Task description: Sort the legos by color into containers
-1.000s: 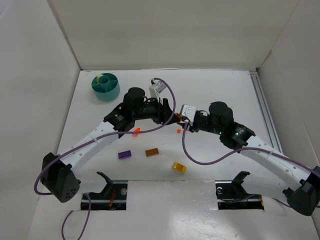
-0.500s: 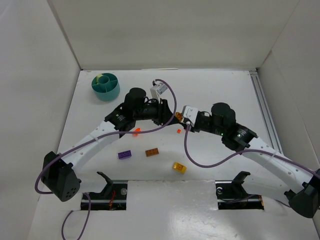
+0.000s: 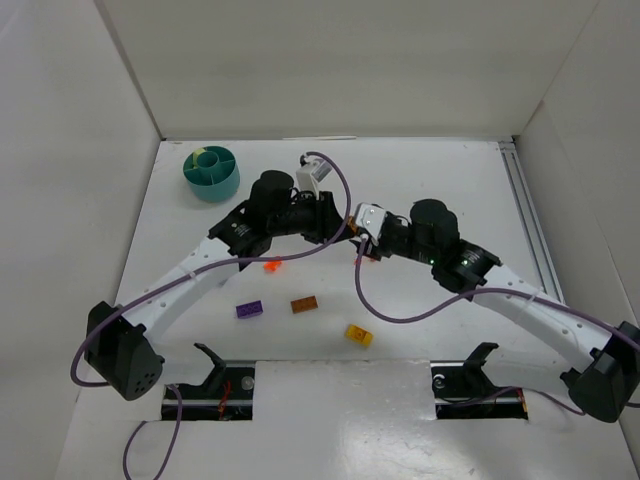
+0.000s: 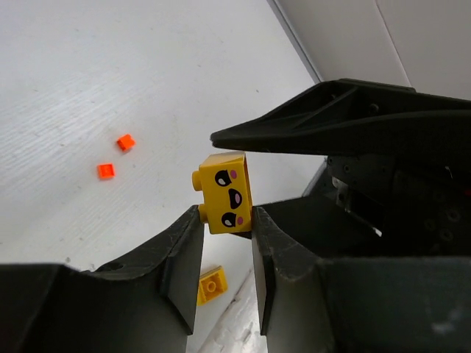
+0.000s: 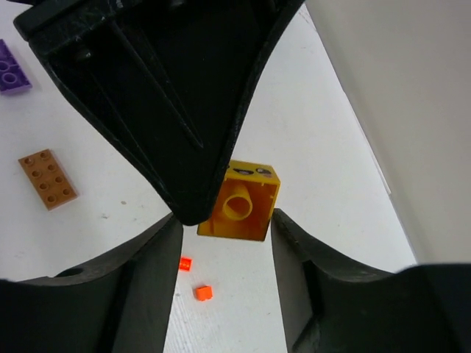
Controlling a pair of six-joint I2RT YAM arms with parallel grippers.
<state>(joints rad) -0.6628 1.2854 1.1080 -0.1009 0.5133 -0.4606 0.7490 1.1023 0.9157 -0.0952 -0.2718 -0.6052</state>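
A golden yellow brick with a printed face (image 4: 225,192) hangs above the table where both grippers meet. My left gripper (image 4: 227,220) is shut on its lower end, one finger on the studs and one on the open underside. My right gripper (image 5: 227,224) is open around the same brick (image 5: 241,201), with small gaps on both sides. In the top view the left gripper (image 3: 343,222) and right gripper (image 3: 360,238) touch noses at mid-table. The teal tub (image 3: 212,186) stands at the far left with a pale green piece inside.
On the table lie a purple brick (image 3: 250,309), an orange-brown brick (image 3: 305,304), a flat yellow brick (image 3: 358,335) and a red-orange bit (image 3: 269,265). Two tiny red-orange bits (image 5: 203,292) lie under the grippers. White walls enclose the table.
My right gripper has opened wider, so its fingers now flank the yellow brick. The left arm has shifted slightly.
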